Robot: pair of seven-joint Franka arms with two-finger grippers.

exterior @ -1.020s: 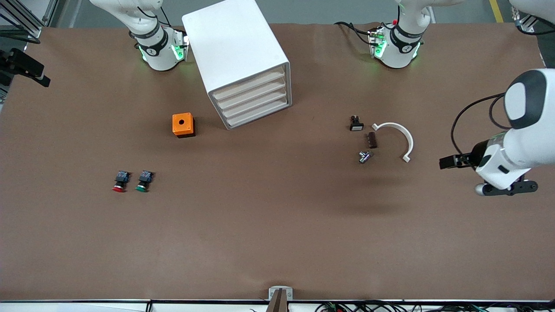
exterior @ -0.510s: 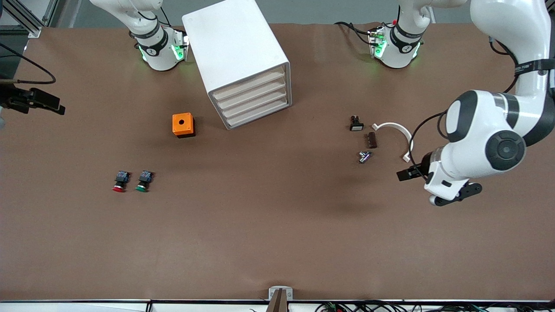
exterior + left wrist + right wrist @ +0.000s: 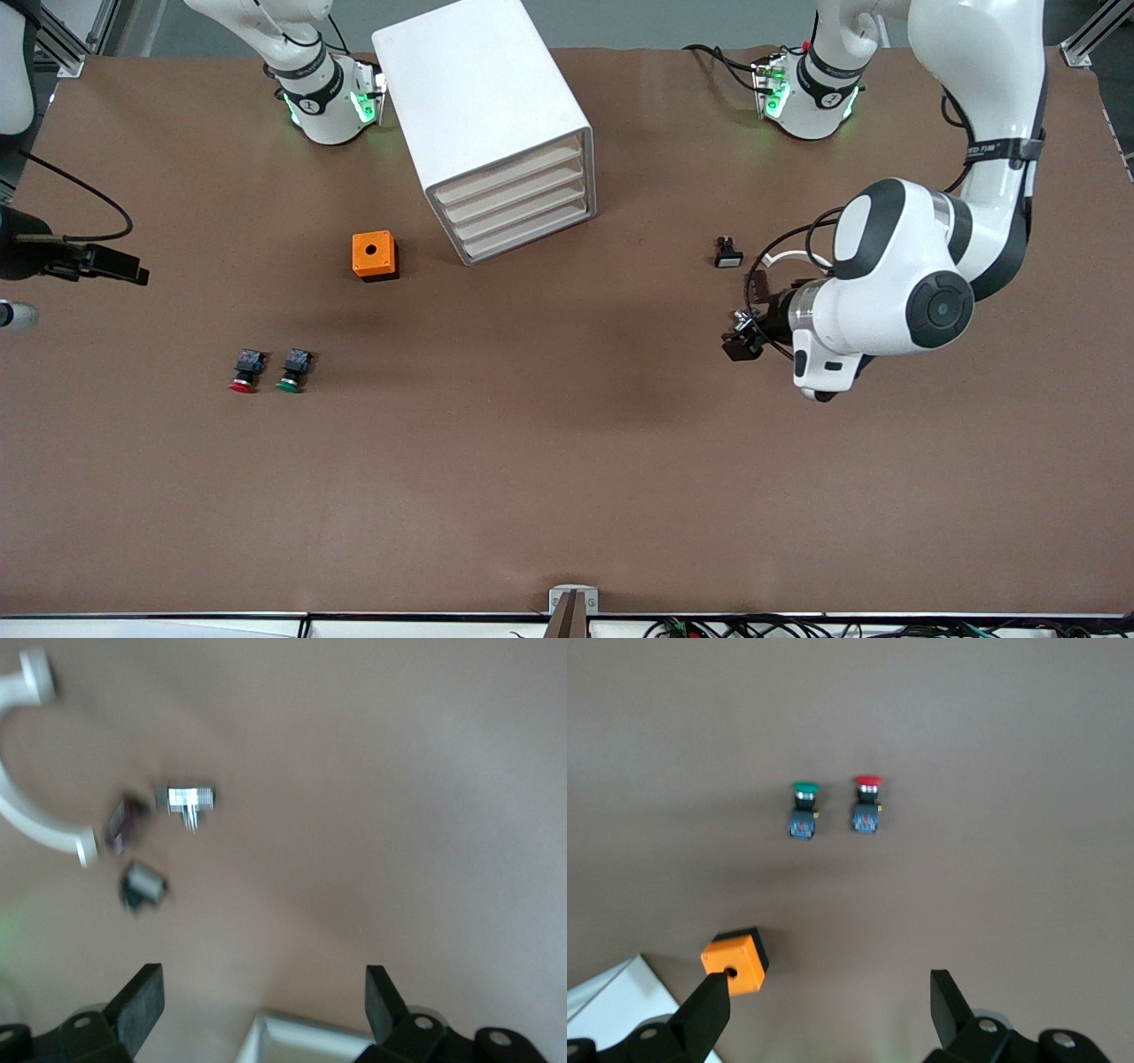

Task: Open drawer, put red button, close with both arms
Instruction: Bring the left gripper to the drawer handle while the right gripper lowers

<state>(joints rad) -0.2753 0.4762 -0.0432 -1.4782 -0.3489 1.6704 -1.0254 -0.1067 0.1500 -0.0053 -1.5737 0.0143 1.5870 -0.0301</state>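
Note:
The white cabinet [image 3: 483, 106] stands between the arm bases with its four beige-white drawers [image 3: 514, 206] all shut; its corner shows in the left wrist view [image 3: 310, 1041] and the right wrist view [image 3: 607, 1010]. The red button [image 3: 241, 372] lies on the table toward the right arm's end, beside a green-capped button [image 3: 291, 370]. Both show in the right wrist view, red [image 3: 867, 804] and green [image 3: 803, 811]. My right gripper [image 3: 133, 271] [image 3: 828, 1010] is open and empty over the table's edge at the right arm's end. My left gripper [image 3: 740, 344] [image 3: 263, 1001] is open and empty over small parts.
An orange box with a hole [image 3: 374, 255] [image 3: 735, 961] sits beside the cabinet, nearer the front camera. Toward the left arm's end lie a white curved piece [image 3: 35, 806], a metal part [image 3: 186, 799], a brown piece [image 3: 757, 285] and a small black-and-white part [image 3: 728, 252].
The left arm swung in from the table's end until its gripper came over the small parts. The right gripper moved inward over the table, toward the front camera.

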